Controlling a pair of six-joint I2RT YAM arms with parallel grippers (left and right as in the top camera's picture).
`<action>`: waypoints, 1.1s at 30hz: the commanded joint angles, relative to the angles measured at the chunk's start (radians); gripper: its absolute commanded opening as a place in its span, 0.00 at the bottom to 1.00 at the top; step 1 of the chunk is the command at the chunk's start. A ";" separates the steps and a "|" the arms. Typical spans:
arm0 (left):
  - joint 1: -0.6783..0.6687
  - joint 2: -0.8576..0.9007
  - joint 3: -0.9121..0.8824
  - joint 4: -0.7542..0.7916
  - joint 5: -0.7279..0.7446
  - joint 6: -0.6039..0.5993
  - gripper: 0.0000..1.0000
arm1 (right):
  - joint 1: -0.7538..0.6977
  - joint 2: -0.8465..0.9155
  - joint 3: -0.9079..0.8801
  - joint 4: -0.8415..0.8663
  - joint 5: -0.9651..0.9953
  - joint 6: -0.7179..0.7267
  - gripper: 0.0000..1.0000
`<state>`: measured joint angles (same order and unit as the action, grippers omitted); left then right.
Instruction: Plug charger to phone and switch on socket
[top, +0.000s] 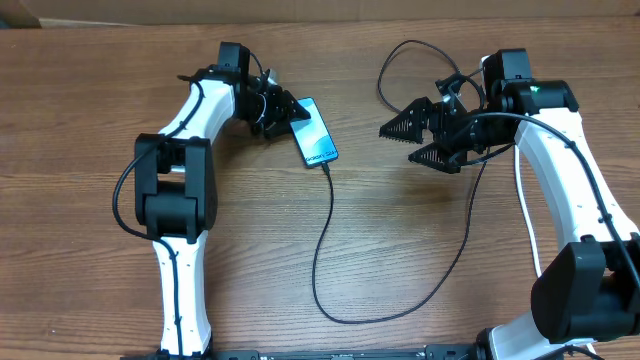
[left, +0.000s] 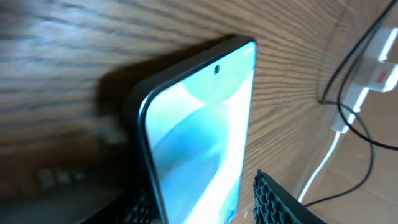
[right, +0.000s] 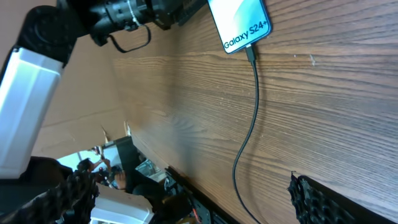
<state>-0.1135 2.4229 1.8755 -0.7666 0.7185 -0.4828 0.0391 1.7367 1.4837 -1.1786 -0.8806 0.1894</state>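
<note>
The phone (top: 316, 132) lies on the table with its light-blue screen up. It also shows in the left wrist view (left: 199, 124) and the right wrist view (right: 239, 22). The charger cable (top: 318, 260) has its tip in the phone's near end (right: 250, 53) and loops right across the table. My left gripper (top: 278, 112) straddles the phone's far end (left: 205, 193); a small gap shows at one finger. My right gripper (top: 398, 143) is open and empty, right of the phone (right: 186, 183). The socket (left: 376, 71) shows only in the left wrist view, white with a red marking.
The socket's thick white cord (top: 522, 200) runs under my right arm. The black cable loops at the back (top: 400, 60) and near the front edge (top: 350, 318). A cardboard wall (top: 330, 8) borders the back of the table.
</note>
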 joint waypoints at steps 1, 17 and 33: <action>0.016 0.017 -0.003 -0.039 -0.195 0.034 0.48 | -0.001 -0.012 0.010 0.002 0.017 -0.008 1.00; 0.018 0.015 0.192 -0.260 -0.314 0.058 0.38 | -0.001 -0.012 0.010 0.000 0.094 -0.008 1.00; 0.024 -0.249 0.579 -0.600 -0.312 0.128 0.34 | -0.001 -0.012 0.010 -0.068 0.250 -0.008 1.00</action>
<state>-0.0937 2.3116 2.4088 -1.3609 0.4137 -0.3775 0.0391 1.7367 1.4837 -1.2407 -0.7139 0.1879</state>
